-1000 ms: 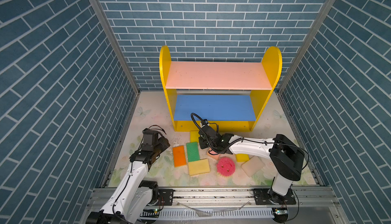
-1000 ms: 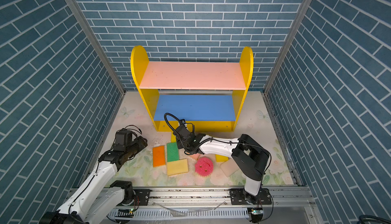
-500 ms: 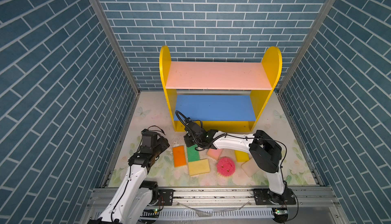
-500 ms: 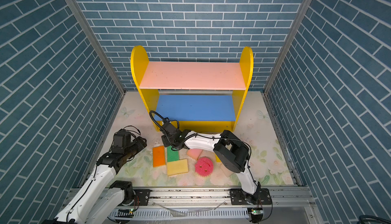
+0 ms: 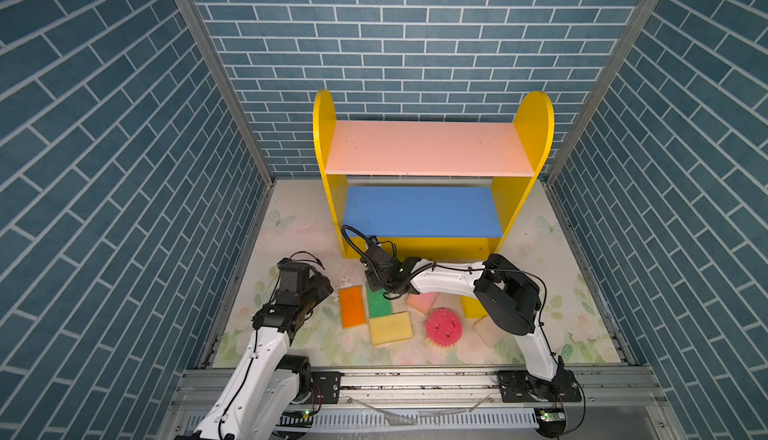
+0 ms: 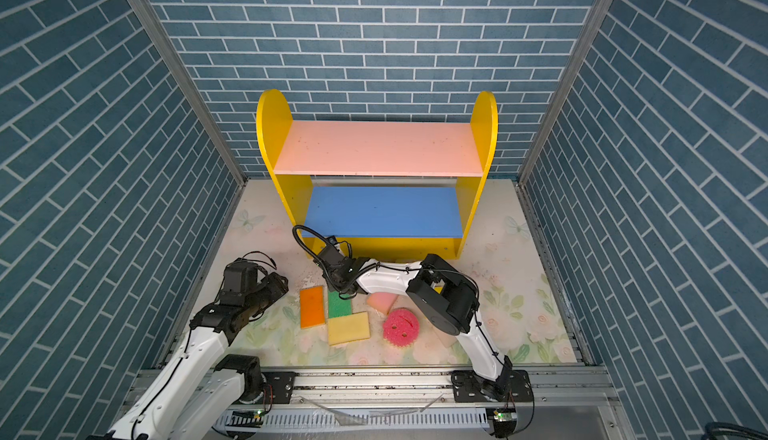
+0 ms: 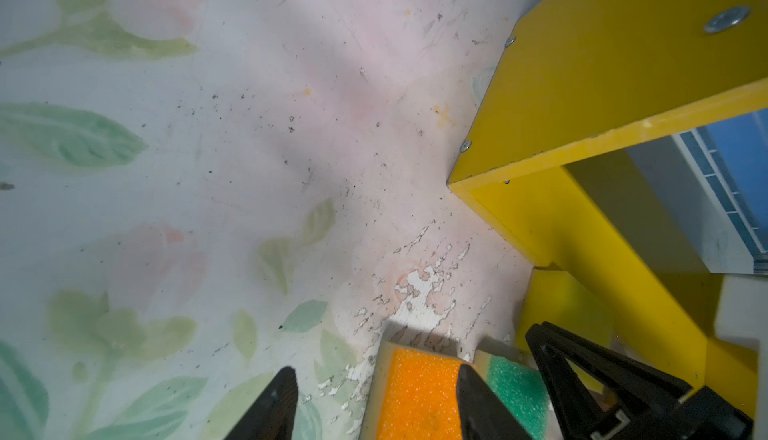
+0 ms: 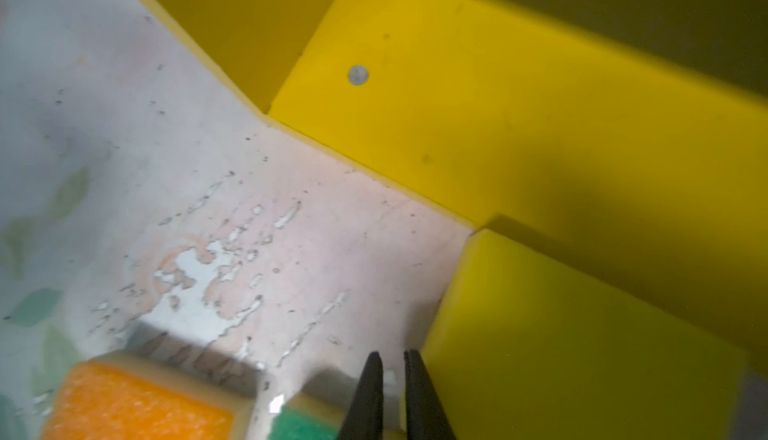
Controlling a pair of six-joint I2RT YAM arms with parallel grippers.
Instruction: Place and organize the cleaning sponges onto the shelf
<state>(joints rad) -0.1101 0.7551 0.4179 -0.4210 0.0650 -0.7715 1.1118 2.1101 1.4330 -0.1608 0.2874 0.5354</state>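
Note:
The shelf stands at the back with bare pink and blue boards. On the floral mat lie an orange sponge, a green sponge, a yellow sponge, a pale pink sponge and the round pink smiley sponge. Another yellow sponge and a cream sponge are partly hidden under the right arm. My right gripper reaches across to the green sponge's far end, its jaws almost together and empty. My left gripper hovers open left of the orange sponge.
A yellow sponge lies against the shelf's yellow base. The right arm's elbow hangs low over the right-hand sponges. Brick-patterned walls close in both sides and the back. The mat is worn near the shelf's left foot.
My right arm has swung left, from beside the pale pink sponge to the far end of the green one, and its jaws have narrowed a little. The left arm has hardly moved.

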